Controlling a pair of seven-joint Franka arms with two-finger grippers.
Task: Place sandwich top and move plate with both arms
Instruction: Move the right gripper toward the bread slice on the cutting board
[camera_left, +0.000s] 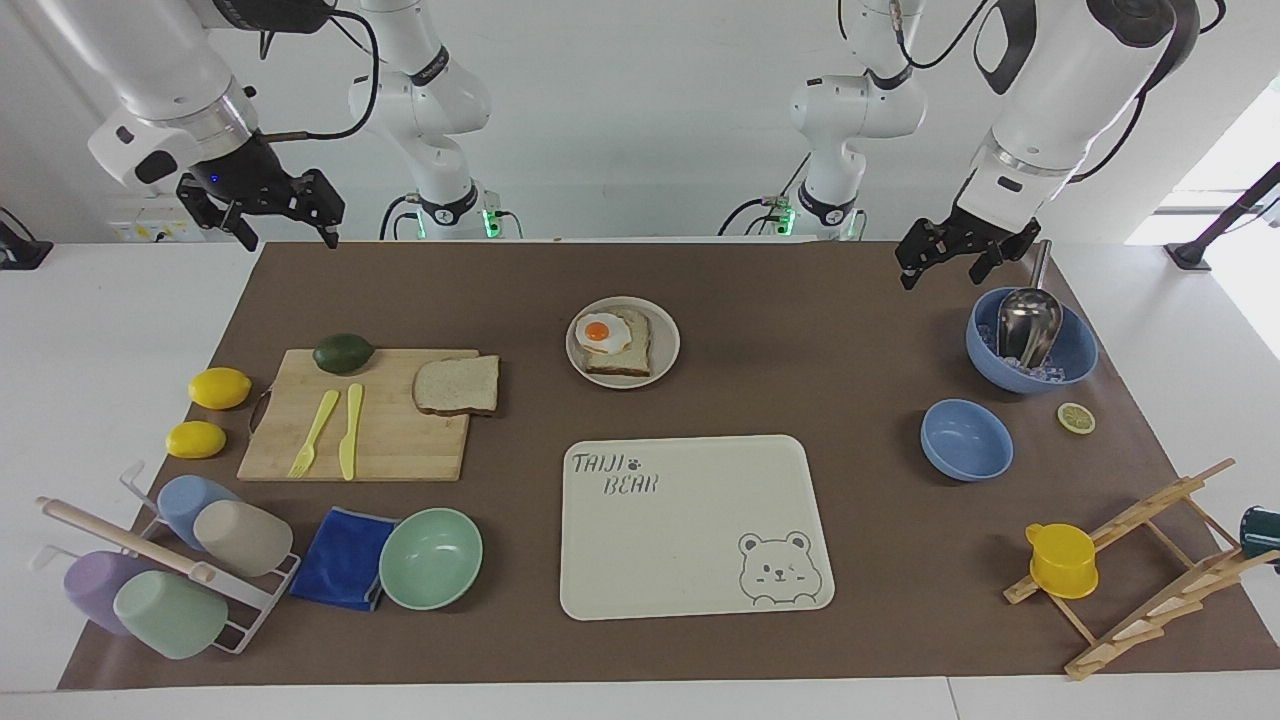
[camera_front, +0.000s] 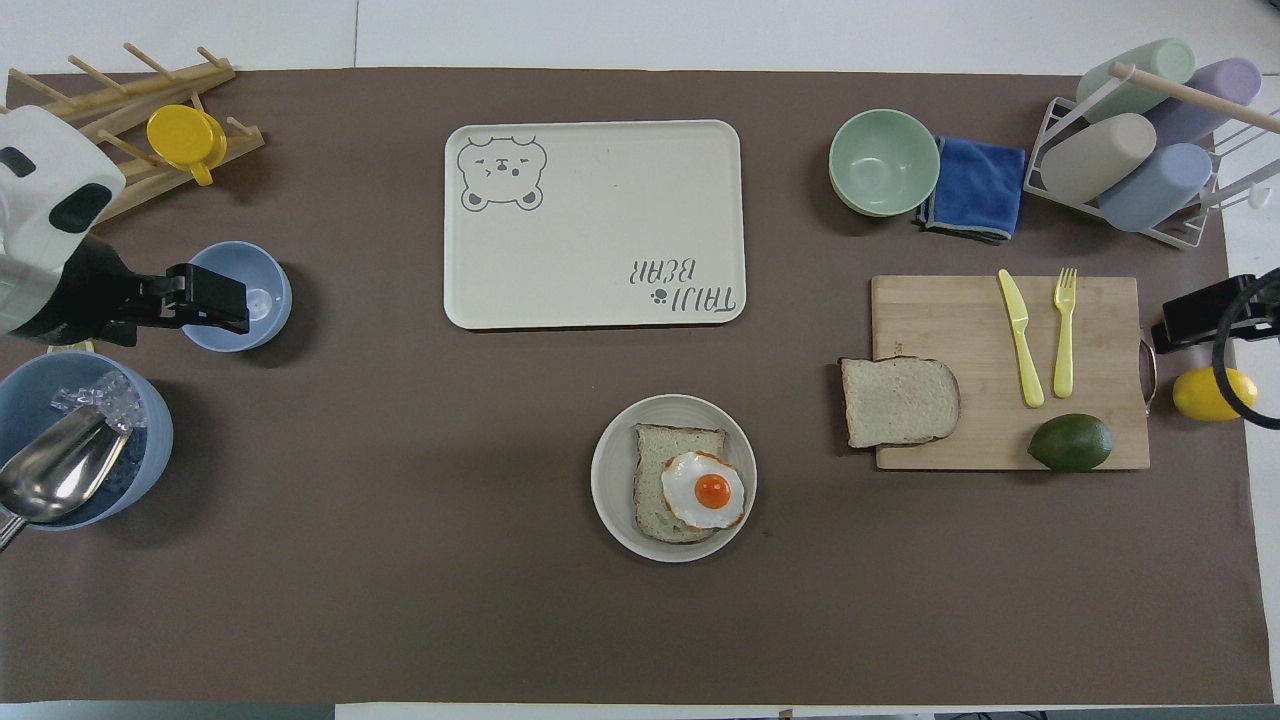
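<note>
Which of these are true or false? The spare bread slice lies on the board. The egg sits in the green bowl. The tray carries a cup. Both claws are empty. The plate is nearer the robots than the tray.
1. The bread slice lies on the board: true; one edge overhangs it.
2. The egg sits in the green bowl: false; it lies on bread on the plate.
3. The tray carries a cup: false; nothing is on it.
4. Left claw and right claw are empty: true; both hang open.
5. The plate is nearer the robots than the tray: true.
</note>
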